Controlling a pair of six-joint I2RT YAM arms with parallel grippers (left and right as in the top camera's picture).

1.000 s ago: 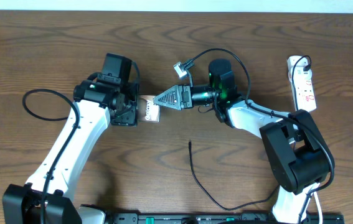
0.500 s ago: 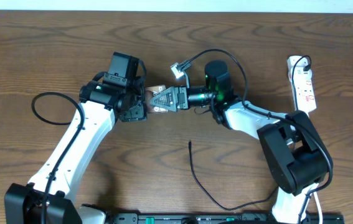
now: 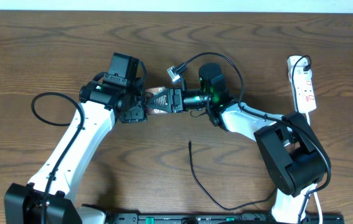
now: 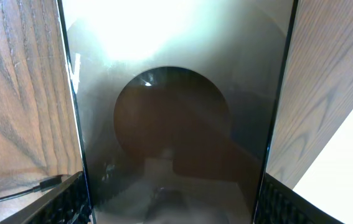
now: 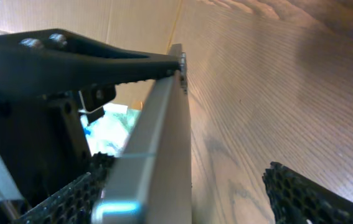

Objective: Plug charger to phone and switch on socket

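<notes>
The phone [image 3: 157,99], a dark glossy slab with a brownish oval patch, is held above the table between both grippers. My left gripper [image 3: 142,104] is shut on its two long edges; the phone [image 4: 170,124] fills the left wrist view between the fingers [image 4: 173,193]. My right gripper [image 3: 165,99] is open around the phone's other end. In the right wrist view its fingers [image 5: 188,186] straddle the phone's edge [image 5: 157,155], with a gap on the right side. The charger [image 3: 195,174] lies loose on the table, its tip [image 3: 190,144] below the phone. The socket [image 3: 304,84] lies at the far right.
A grey connector with a black robot cable [image 3: 176,71] sits just behind the right gripper. Another black cable loops at the left [image 3: 42,109]. A black rail [image 3: 226,218] runs along the front edge. A thin black cable end shows in the left wrist view [image 4: 20,193].
The left gripper lifted the phone up and to the right, then held still. The right gripper moved left, and its open fingers now reach over the phone's end.
</notes>
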